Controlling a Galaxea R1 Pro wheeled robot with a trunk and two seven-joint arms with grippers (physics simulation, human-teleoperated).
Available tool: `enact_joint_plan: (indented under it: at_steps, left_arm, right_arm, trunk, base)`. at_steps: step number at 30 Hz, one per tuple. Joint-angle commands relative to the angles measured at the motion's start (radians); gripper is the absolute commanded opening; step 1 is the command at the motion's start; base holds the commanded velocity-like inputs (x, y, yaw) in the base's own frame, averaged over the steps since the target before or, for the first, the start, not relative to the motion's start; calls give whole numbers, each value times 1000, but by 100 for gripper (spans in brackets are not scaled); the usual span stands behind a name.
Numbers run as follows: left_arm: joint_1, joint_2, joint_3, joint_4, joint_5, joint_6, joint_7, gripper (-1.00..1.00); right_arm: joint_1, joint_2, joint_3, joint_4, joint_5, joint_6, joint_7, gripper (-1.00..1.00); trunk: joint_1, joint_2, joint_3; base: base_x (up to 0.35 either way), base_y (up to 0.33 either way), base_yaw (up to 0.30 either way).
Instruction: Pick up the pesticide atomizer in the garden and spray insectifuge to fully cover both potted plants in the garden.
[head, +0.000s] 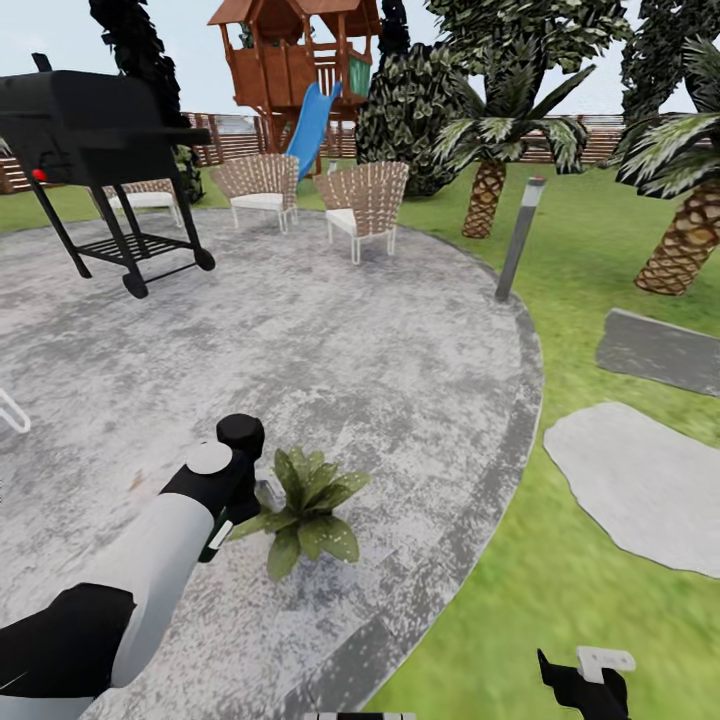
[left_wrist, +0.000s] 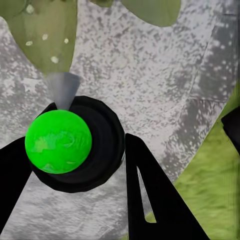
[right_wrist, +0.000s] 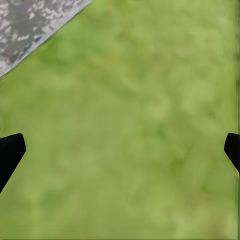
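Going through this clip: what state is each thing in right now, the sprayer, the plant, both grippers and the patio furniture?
pesticide atomizer: held between the left gripper's fingers, beside the plant's leaves.
left gripper: shut on the atomizer, beside the plant.
right gripper: open, empty, over grass.
potted plant: upright on the paved patio; its pot is hidden by leaves.
grill: lid closed, standing on the patio.
wicker chairs: upright, unoccupied.

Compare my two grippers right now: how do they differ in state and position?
The left gripper is shut on a dark round-bodied object with a bright green top, beside the potted plant over the grey patio. The right gripper has its jaws wide apart and empty, hanging over the lawn. Both have black fingers.
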Motion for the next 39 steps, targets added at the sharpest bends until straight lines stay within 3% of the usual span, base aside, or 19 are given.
enact_joint_plan:
  at_steps: [1, 23, 31, 34, 37, 39]
  left_arm:
    - [-1, 0, -1, 0, -9, 10, -10, -100]
    - [12, 4, 3, 1, -13, 12, -10, -100]
    - [27, 18, 2, 0, -17, 9, -10, -100]
    - [82, 31, 5, -6, -15, 13, -10, -100]
    - [96, 68, 7, -7, -8, 16, -10, -100]
    - [115, 79, 31, -11, -8, 17, -10, -100]
  right_arm:
    - [-1, 0, -9, 1, 5, -5, 8, 100]
    - [-1, 0, -9, 1, 5, -5, 8, 100]
    - [-1, -2, -10, 1, 6, -6, 8, 100]
    - [-1, -3, -10, 1, 6, -6, 8, 100]
    - [-1, -2, -10, 1, 6, -6, 7, 100]
    - [-1, -1, -10, 1, 6, -6, 7, 100]
  trunk:
    - [0, 0, -1]
    - [0, 0, -1]
    - [0, 0, -1]
    - [0, 0, -1]
    - [0, 0, -1]
    - [0, 0, -1]
  base:
    - [22, -272, 205]
    - [-108, -268, 272]
    - [122, -184, 63]
    - [11, -9, 1]
    - [1, -1, 0]
    - [0, 0, 0]
